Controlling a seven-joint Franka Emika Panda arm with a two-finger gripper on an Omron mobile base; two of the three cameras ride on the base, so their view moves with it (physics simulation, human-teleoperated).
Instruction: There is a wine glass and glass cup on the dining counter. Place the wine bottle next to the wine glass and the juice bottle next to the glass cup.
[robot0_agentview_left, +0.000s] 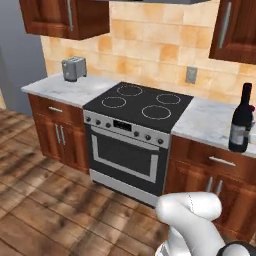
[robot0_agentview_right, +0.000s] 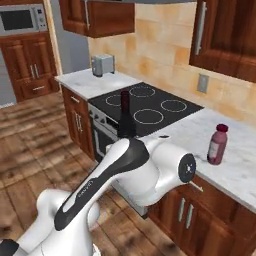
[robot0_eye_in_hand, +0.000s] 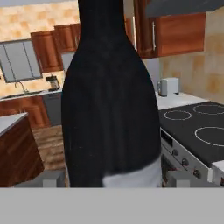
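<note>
The wine bottle (robot0_eye_in_hand: 109, 100), tall and nearly black with a pale label at its foot, stands close up between the fingers (robot0_eye_in_hand: 49, 178) of my gripper (robot0_eye_in_hand: 113, 180), which is shut on it. From the right base, the wine bottle (robot0_agentview_right: 125, 116) rises behind my arm in front of the stove. From the left base, the wine bottle (robot0_agentview_left: 242, 120) shows at the right edge. The juice bottle (robot0_agentview_right: 218, 144), maroon with a pink cap, stands on the worktop right of the stove. A corner of the dining counter (robot0_eye_in_hand: 9, 122) shows at the left. The wine glass and glass cup are out of view.
A black stove (robot0_agentview_left: 137, 102) with an oven below sits between marble worktops (robot0_agentview_left: 60, 87). A toaster (robot0_agentview_left: 74, 68) stands at the back left. Wooden wall cabinets (robot0_agentview_right: 97, 17) hang above, a microwave (robot0_agentview_right: 22, 19) sits far left. Open wooden floor (robot0_agentview_left: 40, 200) lies before the cabinets.
</note>
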